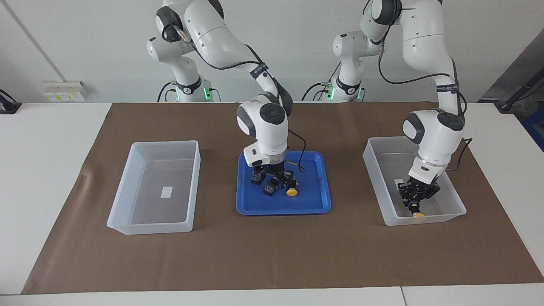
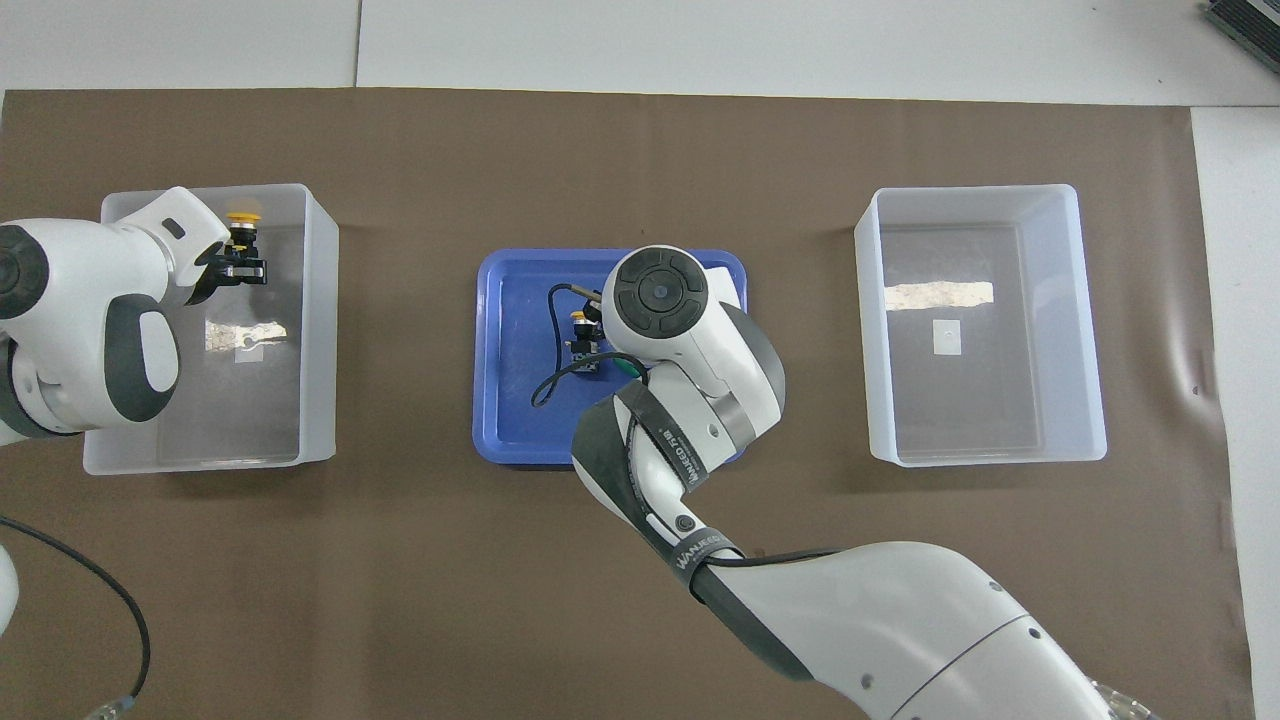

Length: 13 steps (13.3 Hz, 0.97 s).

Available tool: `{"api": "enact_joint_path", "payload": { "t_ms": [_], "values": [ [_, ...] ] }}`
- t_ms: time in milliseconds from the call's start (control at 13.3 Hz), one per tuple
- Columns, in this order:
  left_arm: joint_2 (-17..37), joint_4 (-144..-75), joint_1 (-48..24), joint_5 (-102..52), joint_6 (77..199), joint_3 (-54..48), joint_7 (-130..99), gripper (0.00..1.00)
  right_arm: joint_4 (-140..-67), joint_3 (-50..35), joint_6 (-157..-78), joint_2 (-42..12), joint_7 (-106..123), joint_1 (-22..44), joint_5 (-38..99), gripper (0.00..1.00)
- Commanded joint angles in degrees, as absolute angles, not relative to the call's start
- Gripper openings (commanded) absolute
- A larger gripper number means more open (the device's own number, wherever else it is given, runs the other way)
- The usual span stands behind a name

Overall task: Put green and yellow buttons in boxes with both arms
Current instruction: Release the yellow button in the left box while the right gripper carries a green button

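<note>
Tray (image 1: pixel 316 206) at mid-table, under right gripper (image 1: pixel 274 175); three buttons (image 1: pixel 291 190) on it, at the fingertips. One box (image 1: pixel 384 212) around left gripper (image 1: pixel 414 199), a fourth button (image 1: pixel 418 213) at its tip. Second box (image 1: pixel 127 204) toward right arm's end.

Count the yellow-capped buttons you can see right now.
2: one yellow button held by the left gripper low inside its box; one on the blue tray, beside the right gripper.
</note>
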<state>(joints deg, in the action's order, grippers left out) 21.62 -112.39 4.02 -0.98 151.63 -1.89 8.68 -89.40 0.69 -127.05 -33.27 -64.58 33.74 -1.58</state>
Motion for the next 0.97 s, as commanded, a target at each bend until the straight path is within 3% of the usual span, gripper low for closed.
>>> {"api": "enact_joint_path", "payload": {
  "t_ms": [0, 150, 449, 524, 599, 899],
  "values": [
    [22.68, -111.62, 4.48, 0.18, 155.65, -2.46, 8.35, 0.47, -91.66, 0.79, -130.76, -33.05, -65.92, 33.84, -1.85, 0.77],
    [22.59, -111.45, 4.48, 0.18, 155.57, -2.46, 8.17, 0.61, -92.02, 0.79, -130.96, -32.96, -65.83, 33.66, -1.85, 0.73],
    [22.41, -111.27, 4.39, 0.18, 155.48, -2.46, 8.26, 0.72, -93.6, 0.79, -131.4, -32.61, -65.83, 33.66, -1.85, 0.52],
    [22.24, -111.1, 4.39, 0.18, 155.3, -2.46, 8.35, 0.78, -93.6, 0.88, -131.31, -32.61, -65.83, 33.66, -1.93, 0.37],
    [21.71, -111.01, 4.39, 0.18, 154.78, -2.46, 8.26, 0.8, -93.34, 0.79, -131.13, -32.61, -65.83, 33.66, -2.28, 0.0],
    [16.54, -111.09, 3.61, 0.18, 148.64, -2.37, 8.35, 0.93, -88.43, 0.97, -125.17, -30.78, -65.65, 33.14, -2.55, 0.0]
  ]
}}
